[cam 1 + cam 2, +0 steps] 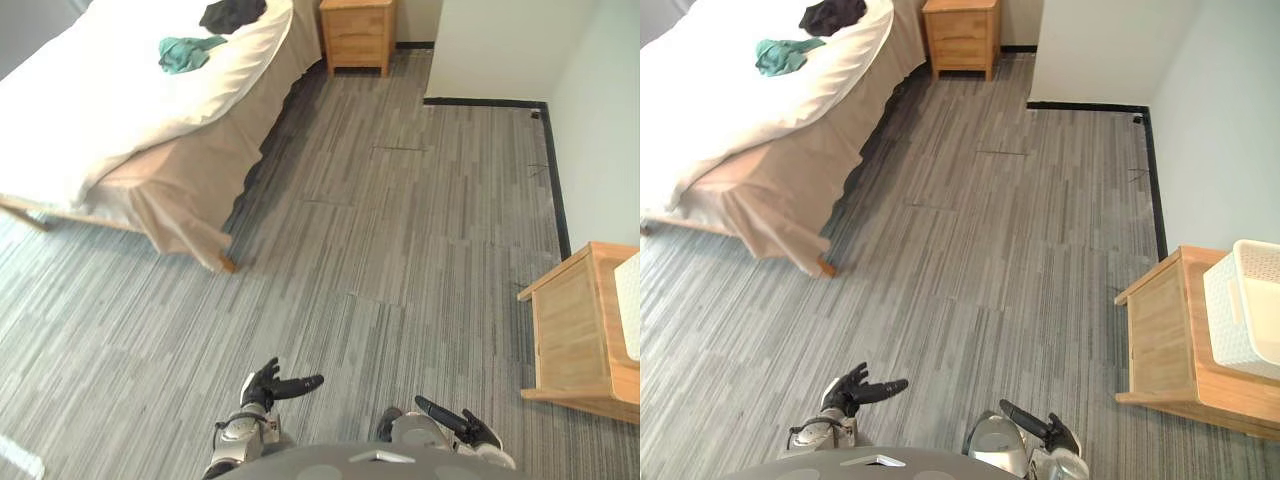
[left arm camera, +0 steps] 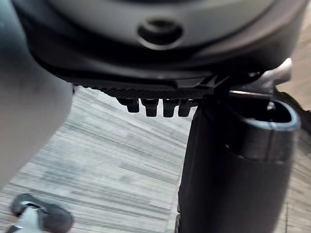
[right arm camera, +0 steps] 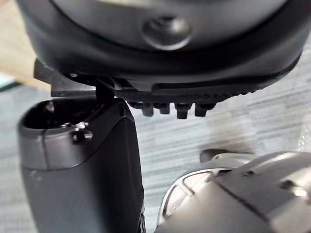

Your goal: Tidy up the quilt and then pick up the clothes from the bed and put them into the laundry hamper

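Observation:
A bed stands at the far left under a rumpled white quilt (image 1: 100, 90). Two garments lie near its head: a crumpled teal one (image 1: 185, 52) and a black one (image 1: 232, 14) just beyond it. The white perforated laundry hamper (image 1: 1245, 305) sits on a low wooden table (image 1: 575, 330) at the right. Both hands hang low over the grey floor, several steps from the bed. My left hand (image 1: 275, 385) is open with its fingers (image 2: 155, 107) straight and nothing in it. My right hand (image 1: 455, 420) is open and empty too.
A wooden nightstand (image 1: 357, 35) stands against the far wall beside the bed's head. A white wall corner (image 1: 500, 45) with black skirting juts in at the back right. Grey striped flooring (image 1: 380, 220) stretches between bed and table.

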Controlling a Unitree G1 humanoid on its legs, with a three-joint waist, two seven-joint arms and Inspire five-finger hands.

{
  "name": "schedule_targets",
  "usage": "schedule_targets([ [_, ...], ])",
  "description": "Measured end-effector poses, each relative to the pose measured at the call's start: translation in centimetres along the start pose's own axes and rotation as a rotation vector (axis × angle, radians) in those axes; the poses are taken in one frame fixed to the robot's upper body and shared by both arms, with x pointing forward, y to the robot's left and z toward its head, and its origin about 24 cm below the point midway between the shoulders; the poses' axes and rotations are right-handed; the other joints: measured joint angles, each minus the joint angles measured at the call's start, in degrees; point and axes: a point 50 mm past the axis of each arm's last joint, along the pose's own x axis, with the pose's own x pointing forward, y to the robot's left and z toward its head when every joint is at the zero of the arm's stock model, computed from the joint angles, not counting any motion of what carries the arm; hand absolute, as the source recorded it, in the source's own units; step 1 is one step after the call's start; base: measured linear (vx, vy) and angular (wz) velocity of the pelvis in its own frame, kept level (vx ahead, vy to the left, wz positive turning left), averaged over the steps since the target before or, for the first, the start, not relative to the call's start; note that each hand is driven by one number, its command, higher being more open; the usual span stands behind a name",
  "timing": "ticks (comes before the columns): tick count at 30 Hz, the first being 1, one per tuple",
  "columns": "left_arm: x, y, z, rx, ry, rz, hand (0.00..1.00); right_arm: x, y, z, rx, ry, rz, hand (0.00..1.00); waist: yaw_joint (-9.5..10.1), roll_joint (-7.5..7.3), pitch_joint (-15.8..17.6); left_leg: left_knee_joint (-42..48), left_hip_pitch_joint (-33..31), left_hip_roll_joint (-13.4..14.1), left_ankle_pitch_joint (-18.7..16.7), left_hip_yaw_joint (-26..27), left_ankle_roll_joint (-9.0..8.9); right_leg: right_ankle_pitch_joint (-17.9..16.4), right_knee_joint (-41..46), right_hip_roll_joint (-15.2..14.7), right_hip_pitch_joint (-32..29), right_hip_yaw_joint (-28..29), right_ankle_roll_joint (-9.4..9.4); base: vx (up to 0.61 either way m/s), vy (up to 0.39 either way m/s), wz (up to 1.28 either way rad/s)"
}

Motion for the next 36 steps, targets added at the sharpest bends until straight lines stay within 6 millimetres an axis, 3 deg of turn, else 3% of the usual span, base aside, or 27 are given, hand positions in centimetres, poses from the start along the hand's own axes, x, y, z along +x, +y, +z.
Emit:
schedule_targets([
  [3,0.1,0.4,1.1,-0.048,-0.058,0.020,1.00,0.3,1.3,1.5,-0.009,-0.035,0.020,1.00,0.04,-1.63,1.1,-15.2,-6.4,-6.6,-1.3,5.6,0.18,-0.8,-5.2,1.0,6.3,2.4,1.44,0.47,-0.099,-0.58],
  [4,0.1,0.3,1.3,-0.051,-0.061,0.015,1.00,0.3,1.5,1.6,-0.007,-0.040,0.027,1.00,-0.28,-1.83,1.2,-26.1,-7.5,-9.8,1.2,8.2,0.78,-1.3,-7.1,1.3,9.2,2.4,2.67,0.47,0.000,-0.22],
  [5,0.2,0.1,1.4,-0.059,-0.067,0.007,1.00,0.2,1.6,1.4,-0.006,-0.039,0.030,1.00,-0.39,-1.58,1.2,-34.1,-9.0,-11.1,3.9,10.2,2.81,-2.1,-9.0,2.5,12.0,2.5,3.98,0.47,0.021,-0.15],
  [6,0.2,0.0,1.5,-0.061,-0.071,0.004,1.00,0.2,1.7,1.2,-0.005,-0.035,0.031,1.00,-0.35,-1.34,1.1,-35.9,-9.7,-10.9,4.5,11.4,3.81,-2.5,-9.9,3.2,13.5,2.5,4.65,0.50,0.065,-0.14],
  [7,0.2,0.1,1.6,-0.064,-0.076,0.005,1.00,0.1,1.6,0.9,-0.001,-0.028,0.027,1.00,-0.08,-1.12,1.0,-38.2,-10.6,-11.2,6.0,13.4,6.23,-3.6,-11.1,4.2,16.7,2.6,6.46,0.54,0.102,-0.28],
  [8,0.2,0.4,1.5,-0.080,-0.075,0.014,1.00,0.0,1.6,0.0,-0.002,-0.009,0.028,1.00,0.63,-2.32,0.7,-36.9,-10.0,-12.0,12.1,12.1,11.37,-4.5,-11.4,3.1,19.1,3.4,7.82,0.57,0.119,-0.25],
  [9,0.2,0.6,1.5,-0.087,-0.069,0.020,1.00,-0.1,1.7,-0.3,-0.002,-0.004,0.028,1.00,0.52,-3.30,0.2,-36.6,-9.9,-13.1,13.2,11.9,11.94,-4.6,-11.2,2.3,19.6,3.6,8.04,0.62,0.135,-0.06],
  [10,0.2,0.6,1.4,-0.091,-0.063,0.022,1.00,-0.3,1.8,-1.0,-0.008,0.009,0.032,1.00,0.30,-4.76,-0.8,-36.8,-9.9,-15.2,11.7,10.8,12.10,-4.3,-10.1,0.2,19.5,3.3,8.47,0.65,0.180,0.36],
  [11,0.2,0.6,1.4,-0.096,-0.066,0.022,1.00,-0.4,1.7,-1.4,-0.016,0.020,0.032,1.00,0.26,-4.69,-1.2,-36.6,-9.9,-16.8,10.1,9.3,12.95,-3.7,-4.6,-1.7,17.7,3.7,9.48,0.80,0.289,0.70],
  [12,0.2,0.9,1.4,-0.104,-0.063,0.029,1.00,-0.4,1.3,-1.9,-0.003,0.048,0.030,1.00,0.22,-5.15,-1.0,-36.7,-8.1,-18.0,8.2,7.7,12.32,-2.5,6.6,-4.2,15.0,4.2,11.50,0.66,0.299,0.87],
  [13,0.2,1.4,1.2,-0.100,-0.050,0.039,1.00,-0.5,1.1,-2.4,0.010,0.066,0.023,1.00,0.14,-5.40,-0.9,-37.2,-5.8,-18.8,7.0,5.7,11.53,0.6,17.8,-6.4,11.8,4.8,12.29,0.63,0.304,0.85],
  [14,0.2,1.7,1.0,-0.094,-0.037,0.046,1.00,-0.6,1.0,-2.8,0.011,0.076,0.019,1.00,0.16,-5.59,-1.0,-37.5,-4.1,-19.2,6.1,4.4,10.86,4.6,25.7,-7.8,9.3,6.2,11.85,0.58,0.218,0.94],
  [15,0.1,2.1,0.4,-0.084,-0.007,0.056,1.00,-0.8,0.9,-3.5,0.019,0.089,0.017,1.00,0.11,-5.49,-0.9,-37.7,-0.8,-19.6,4.3,1.7,9.77,4.6,38.7,-9.4,4.5,9.2,10.97,0.70,0.168,1.03],
  [16,0.0,2.8,-0.2,-0.077,0.022,0.078,1.00,-0.8,0.8,-3.3,0.041,0.073,0.014,1.00,-0.33,-5.40,-0.9,-39.0,3.1,-19.6,3.2,-0.8,8.55,2.6,44.7,-10.4,0.8,9.9,8.82,0.58,0.063,1.12],
  [18,-0.3,3.3,-1.3,-0.068,0.077,0.096,1.00,-0.7,0.7,-2.4,0.030,0.022,0.017,1.00,-0.95,-4.09,-0.6,-41.8,8.5,-19.2,3.4,-3.9,7.01,-2.3,44.0,-10.1,-4.2,9.7,6.50,0.54,-0.058,1.09],
  [20,-0.3,3.0,-1.6,-0.060,0.097,0.091,1.00,-0.7,0.6,-2.0,0.030,0.000,0.014,1.00,-1.23,-3.33,-0.7,-43.9,12.0,-18.7,3.4,-8.6,6.11,-4.8,34.4,-8.9,-9.0,10.9,5.42,0.55,-0.234,1.41],
  [21,-0.2,2.7,-1.6,-0.060,0.097,0.080,1.00,-0.7,0.7,-1.5,0.035,-0.022,0.026,1.00,-1.41,-2.53,-0.7,-45.1,13.0,-17.8,3.3,-13.1,4.85,-3.6,21.0,-6.5,-12.2,15.9,6.99,0.47,-0.313,1.44],
  [23,-0.2,2.7,-1.5,-0.091,0.088,0.090,1.00,-0.7,0.9,-1.2,0.030,-0.039,0.039,1.00,-1.02,-2.73,-0.9,-45.7,13.1,-17.4,1.7,-18.3,1.92,0.5,5.0,-6.2,-14.5,23.0,8.88,0.44,-0.379,1.51],
  [24,-0.2,2.9,-1.4,-0.108,0.084,0.101,1.00,-0.7,0.9,-1.3,0.028,-0.034,0.041,1.00,-0.60,-3.15,-1.0,-45.4,13.3,-17.3,1.0,-19.5,0.95,1.9,1.4,-6.7,-15.0,25.2,9.30,0.47,-0.462,1.39],
  [25,-0.4,3.3,-1.8,-0.155,0.086,0.129,1.00,-0.8,1.0,-1.7,0.027,-0.024,0.044,1.00,0.21,-4.29,-1.5,-44.3,14.4,-16.8,-0.9,-22.0,-1.05,7.9,0.1,-7.1,-14.8,27.9,11.76,0.53,-0.510,1.14],
  [26,-0.9,2.9,-3.0,-0.206,0.115,0.152,1.00,-0.8,0.4,-1.6,0.008,-0.027,0.035,1.00,0.99,-3.13,-1.9,-43.9,15.9,-14.8,-1.8,-21.0,-1.34,10.4,5.2,-6.2,-14.8,27.5,11.63,0.54,-0.502,1.05],
  [28,-1.3,2.3,-3.7,-0.253,0.119,0.155,1.00,-0.7,-0.2,-0.9,-0.032,-0.048,0.022,1.00,0.98,-0.91,-2.1,-39.2,16.0,-12.3,-0.8,-19.0,0.12,3.1,12.9,-6.7,-13.5,23.4,9.96,0.48,-0.444,1.21],
  [30,-1.2,2.3,-3.2,-0.259,0.092,0.146,1.00,-0.7,-0.4,-0.7,-0.101,-0.040,0.025,1.00,1.12,-0.89,-2.1,-25.8,11.5,-9.2,0.5,-18.9,1.00,0.3,14.9,-8.2,-8.3,17.7,9.06,0.39,-0.410,1.41],
  [31,-1.2,2.8,-2.6,-0.264,0.065,0.163,1.00,-0.7,-0.3,-0.9,-0.146,-0.029,0.032,1.00,1.42,-0.98,-2.1,-12.7,6.9,-5.7,1.9,-17.5,0.61,-0.6,13.5,-8.5,-3.6,13.9,8.71,0.37,-0.381,1.14],
  [32,-1.2,3.2,-2.3,-0.291,0.043,0.191,1.00,-0.8,-0.3,-1.2,-0.175,-0.020,0.034,1.00,1.99,-1.37,-2.0,-2.4,4.5,-2.1,1.9,-12.3,0.69,-0.7,10.5,-8.4,1.4,11.3,8.51,0.37,-0.342,0.93],
  [34,-1.3,3.8,-2.1,-0.331,0.017,0.224,1.00,-0.9,-0.2,-1.6,-0.181,-0.012,0.036,1.00,2.75,-2.14,-2.1,3.9,3.4,1.2,1.8,-2.5,0.93,-0.4,4.7,-8.5,7.5,8.4,9.20,0.26,-0.164,0.58],
  [36,-1.3,4.0,-2.0,-0.359,0.003,0.237,1.00,-0.7,-0.1,-1.5,-0.177,-0.002,0.038,1.00,2.72,-2.32,-2.2,0.2,1.7,0.3,1.1,4.3,1.06,0.1,1.7,-9.2,9.8,6.1,9.99,0.28,-0.017,0.56],
])
